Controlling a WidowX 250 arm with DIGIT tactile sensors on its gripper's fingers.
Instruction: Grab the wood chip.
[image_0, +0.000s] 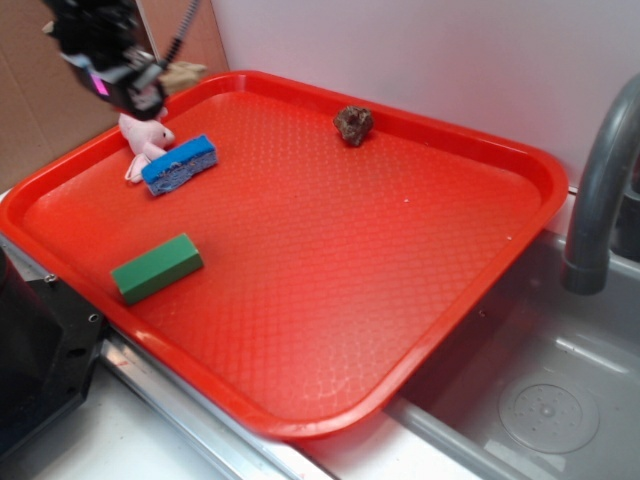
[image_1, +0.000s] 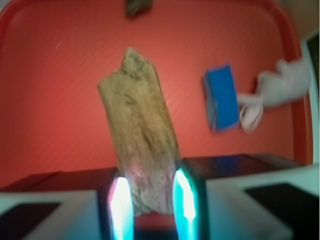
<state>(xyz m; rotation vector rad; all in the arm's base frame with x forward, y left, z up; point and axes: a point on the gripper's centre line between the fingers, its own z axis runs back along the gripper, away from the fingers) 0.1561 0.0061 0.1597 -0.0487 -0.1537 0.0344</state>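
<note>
Surface: red tray (image_0: 330, 330) beside a steel sink (image_0: 545, 400).
Gripper (image_1: 150, 200): raised over the tray's far left corner; fingers clamped on the wood chip (image_1: 140, 130).
Wood chip: held clear of the tray.
Others: rock (image_0: 353, 124) far; blue sponge (image_0: 180, 164), pink toy (image_0: 143, 135), green block (image_0: 157, 268) left.

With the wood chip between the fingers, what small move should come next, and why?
Probably a short lift straight up, keeping the grip. In the wrist view the wood chip sits clamped in the gripper; in the exterior view the gripper is already above the tray corner, near the pink toy and blue sponge.
</note>
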